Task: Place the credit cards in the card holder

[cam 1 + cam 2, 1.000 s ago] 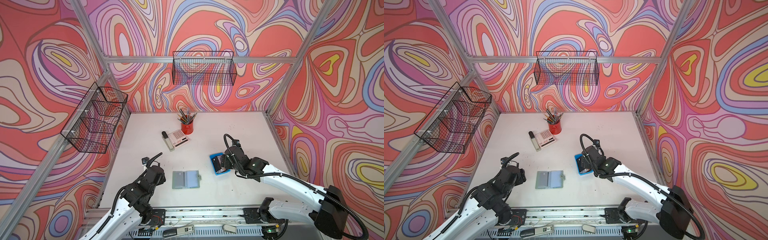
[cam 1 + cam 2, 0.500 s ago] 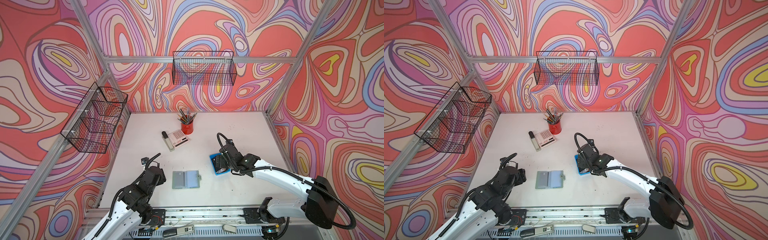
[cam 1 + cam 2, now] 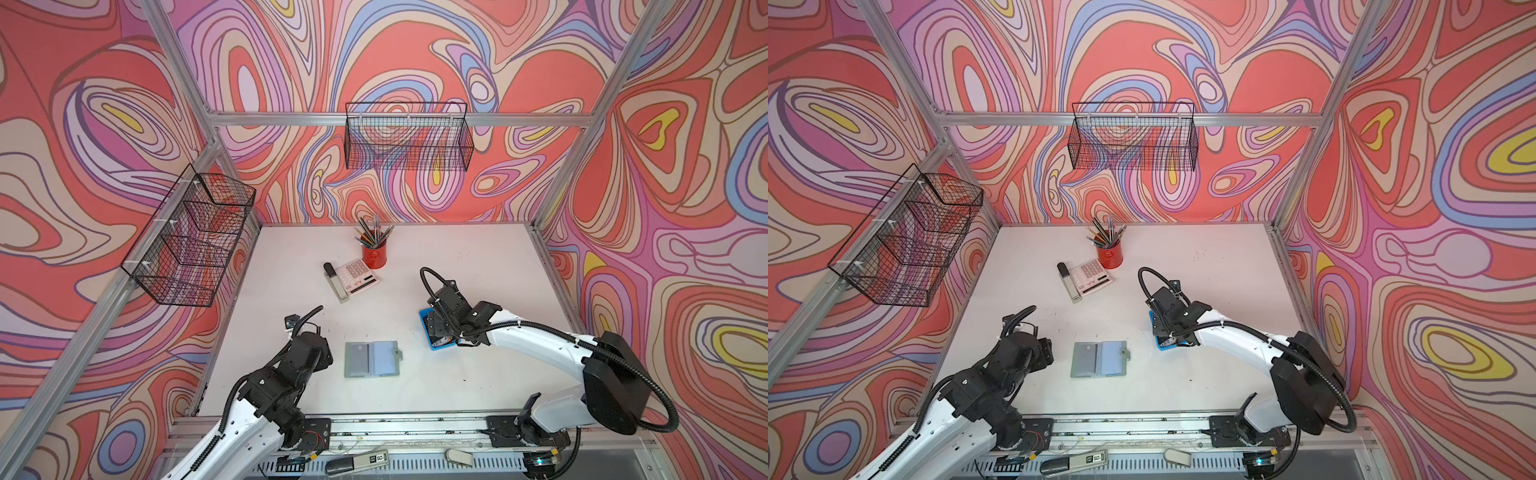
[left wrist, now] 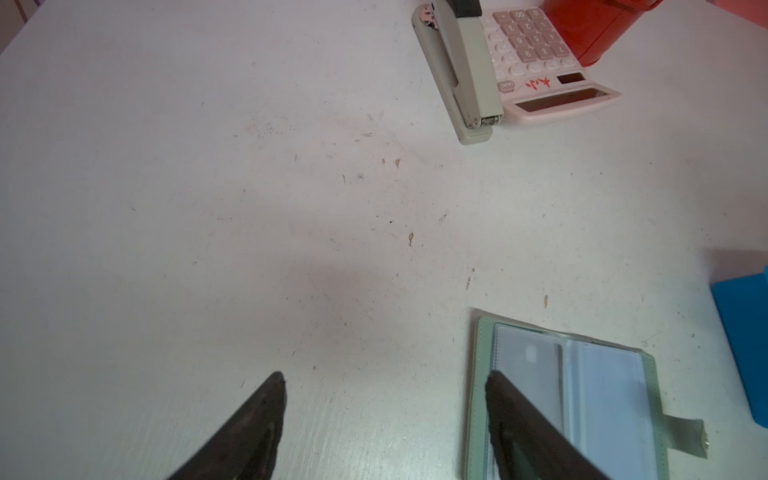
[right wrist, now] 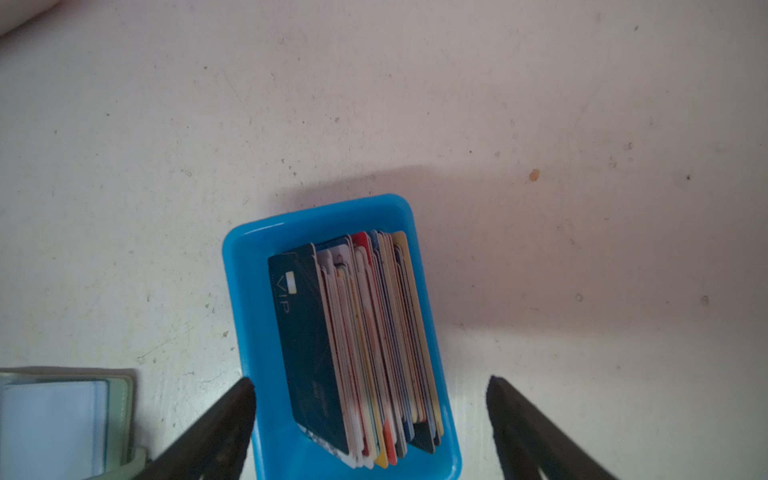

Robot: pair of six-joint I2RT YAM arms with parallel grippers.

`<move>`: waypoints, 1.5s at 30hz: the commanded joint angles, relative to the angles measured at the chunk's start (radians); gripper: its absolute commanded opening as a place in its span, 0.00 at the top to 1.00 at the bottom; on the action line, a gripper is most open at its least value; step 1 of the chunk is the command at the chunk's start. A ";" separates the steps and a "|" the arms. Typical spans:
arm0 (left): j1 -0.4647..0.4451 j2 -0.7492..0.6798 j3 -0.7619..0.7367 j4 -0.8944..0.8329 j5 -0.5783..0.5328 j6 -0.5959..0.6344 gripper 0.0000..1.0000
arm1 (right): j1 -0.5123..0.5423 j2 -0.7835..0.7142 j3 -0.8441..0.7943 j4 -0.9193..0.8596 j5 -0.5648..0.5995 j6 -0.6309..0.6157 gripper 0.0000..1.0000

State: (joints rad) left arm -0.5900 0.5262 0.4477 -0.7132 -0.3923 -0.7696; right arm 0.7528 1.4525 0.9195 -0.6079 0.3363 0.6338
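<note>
In both top views your right arm's wrist covers most of the blue tray (image 3: 423,321), right of centre, so only slivers of its rim show and its contents are hidden there. Use the right wrist view instead. There the credit cards (image 5: 357,340) stand on edge in that tray as one packed stack, with a dark navy card marked VIP facing left. The tray's near end is cut off by the bottom edge. The right gripper (image 5: 370,381) hangs over it, jaws spread wide to either side of the stack and holding nothing; you cannot tell whether a finger touches the rim. The card holder (image 3: 371,359) lies open flat on the bench (image 3: 457,257) at lower centre, apart from the tray, snap tab toward it. Its left sleeve seems to hold one grey card, though the clear plastic blurs it. The left gripper (image 4: 385,375) is open and empty over the bench, one finger masking the card holder's left edge. Near the middle of the frame, a red cup (image 3: 374,257) holds pencils.
</note>
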 commanded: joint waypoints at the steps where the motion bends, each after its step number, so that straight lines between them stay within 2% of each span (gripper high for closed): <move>1: 0.001 -0.001 -0.010 0.009 0.002 0.010 0.23 | -0.004 0.037 -0.006 -0.016 0.014 -0.010 0.09; 16: 0.001 -0.005 -0.013 0.009 0.004 0.010 0.23 | -0.006 0.172 0.029 0.000 0.030 -0.033 0.13; 33: 0.001 -0.006 -0.015 0.010 0.007 0.010 0.23 | -0.006 0.144 0.021 0.019 -0.023 -0.034 0.38; 36: 0.001 -0.007 -0.014 0.009 0.007 0.010 0.23 | -0.006 0.141 0.023 0.017 -0.025 -0.031 0.41; 40: 0.001 -0.006 -0.014 0.010 0.007 0.010 0.23 | -0.006 0.126 0.043 -0.008 0.002 -0.025 0.49; 45: 0.001 -0.008 -0.014 0.009 0.006 0.010 0.23 | -0.005 0.111 0.056 -0.014 0.006 -0.026 0.50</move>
State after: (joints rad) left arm -0.5900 0.5251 0.4469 -0.7128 -0.3847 -0.7689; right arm 0.7517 1.5986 0.9470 -0.6109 0.3237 0.6037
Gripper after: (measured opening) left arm 0.771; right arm 0.505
